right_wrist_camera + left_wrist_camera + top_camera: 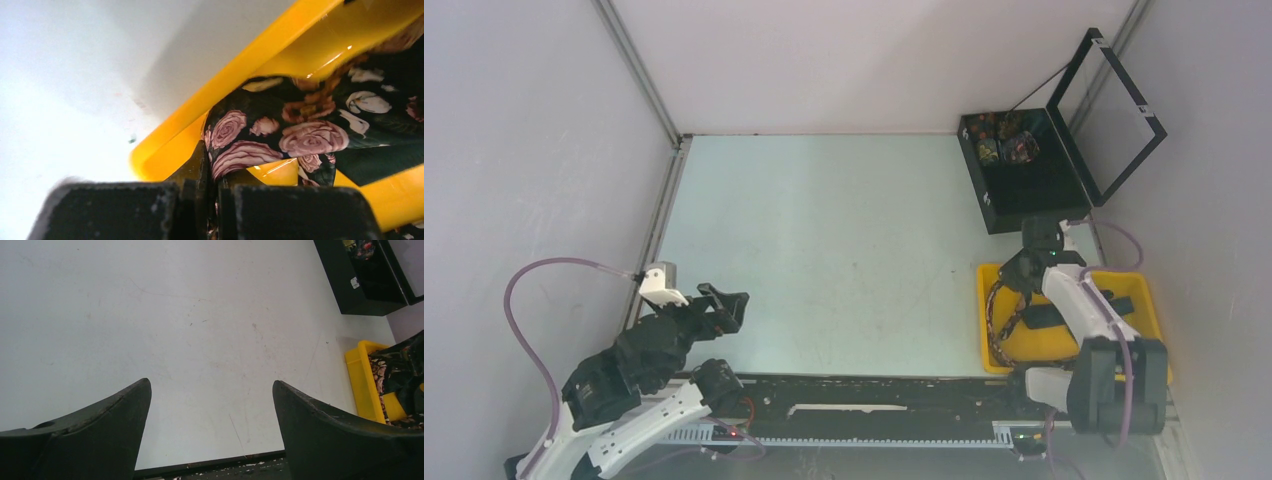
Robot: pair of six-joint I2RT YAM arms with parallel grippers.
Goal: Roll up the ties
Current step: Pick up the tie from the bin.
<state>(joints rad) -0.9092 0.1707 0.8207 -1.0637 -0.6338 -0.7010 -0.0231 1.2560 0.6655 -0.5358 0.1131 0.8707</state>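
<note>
We are over at the yellow bin point(1152, 298), where the right fingers point(200, 175) are pressed together and pinching a fold of the floral tie point(310, 137), black with pink roses. From the right wrist, the cloth comes up from between the fingertips and spreads away ahead of them and off to one side. It drapes over the bin's inner wall, just inside the rim. A plain dark tie point(385, 160) lies beside those fingers, under the floral one.

From above, the right fingers point(1022, 270) sit at the bin's far corner on the side toward the middle of the table. The floral tie point(999, 322) loops back from them along that inner edge toward the arm's base.

Beyond the right fingers stands the black box point(1034, 195), its lid point(1114, 110) tipped up, with rolled ties point(1002, 140) in its far compartments.

On the other side, the left fingers point(724, 305) are spread wide and hold nothing. The left wrist view shows only the bare table point(175, 315) between the two fingers point(115, 425). The bin and the floral tie are well apart from them, far off to their right.
</note>
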